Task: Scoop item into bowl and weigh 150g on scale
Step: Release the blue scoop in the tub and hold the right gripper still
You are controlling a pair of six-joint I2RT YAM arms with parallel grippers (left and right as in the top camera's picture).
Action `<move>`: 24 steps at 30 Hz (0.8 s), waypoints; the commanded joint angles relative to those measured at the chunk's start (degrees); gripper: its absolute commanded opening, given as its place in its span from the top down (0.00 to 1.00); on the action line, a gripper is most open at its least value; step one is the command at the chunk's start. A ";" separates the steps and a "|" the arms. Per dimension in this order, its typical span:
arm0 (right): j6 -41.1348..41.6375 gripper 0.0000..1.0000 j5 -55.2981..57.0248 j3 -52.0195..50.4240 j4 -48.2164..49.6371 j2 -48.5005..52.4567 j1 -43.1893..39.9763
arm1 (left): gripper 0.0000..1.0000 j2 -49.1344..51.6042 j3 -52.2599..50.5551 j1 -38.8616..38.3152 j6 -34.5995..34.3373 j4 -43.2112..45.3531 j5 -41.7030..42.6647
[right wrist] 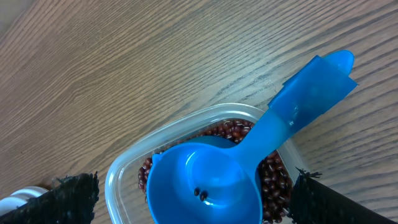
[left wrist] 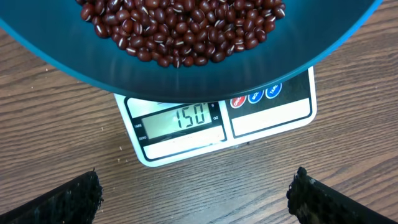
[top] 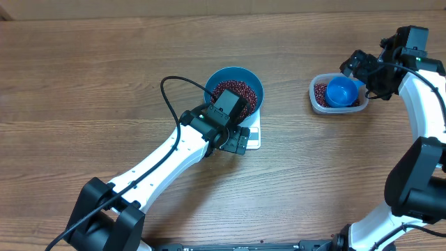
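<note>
Beans [left wrist: 180, 31] heaped in bowl [left wrist: 186, 78]; bowl on scale [left wrist: 267, 115], display showing 150. Left gripper [left wrist: 199, 199]: jaws spread, empty, near scale. Right gripper [right wrist: 196, 199]: jaws spread, empty, over scoop [right wrist: 205, 183] lying in tub [right wrist: 121, 171] of beans.

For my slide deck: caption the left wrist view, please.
Blue bowl of red beans resting on the white scale, display reading 150.

White arm links [top: 167, 157], black joints [top: 104, 209], black cable [top: 163, 90]; fingertips [left wrist: 62, 200] apparently foam-padded
</note>
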 commanded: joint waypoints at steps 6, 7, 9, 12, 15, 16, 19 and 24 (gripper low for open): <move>0.22 0.00 -0.33 1.55 0.31 -0.68 0.00 | 0.00 0.22 -0.28 0.26 -1.51 -0.46 -0.68; 0.20 0.00 -0.33 1.55 0.28 -0.68 0.00 | 0.00 0.22 -0.28 0.26 -1.97 -0.55 -0.68; 0.22 0.00 -0.33 1.57 0.31 -0.68 0.00 | 0.01 0.22 -0.28 0.26 -2.14 -0.76 -0.68; 0.22 0.00 -0.33 1.55 0.31 -0.68 0.00 | 0.00 0.22 -0.28 0.26 -2.16 -0.96 -0.68; 0.22 0.00 -0.33 1.55 0.31 -0.68 0.00 | 0.00 0.22 -0.28 0.26 -2.16 -1.31 -0.68; 0.22 0.00 -0.33 1.55 0.31 -0.68 0.00 | 0.00 0.22 -0.28 0.26 -2.16 -1.40 -0.68; 0.22 0.00 -0.33 1.55 0.31 -0.68 0.00 | 0.01 0.22 -0.28 0.26 -2.14 -1.53 -0.68; 0.22 0.00 -0.33 1.55 0.31 -0.68 0.00 | 0.00 0.22 -0.28 0.28 -2.12 -1.53 -0.70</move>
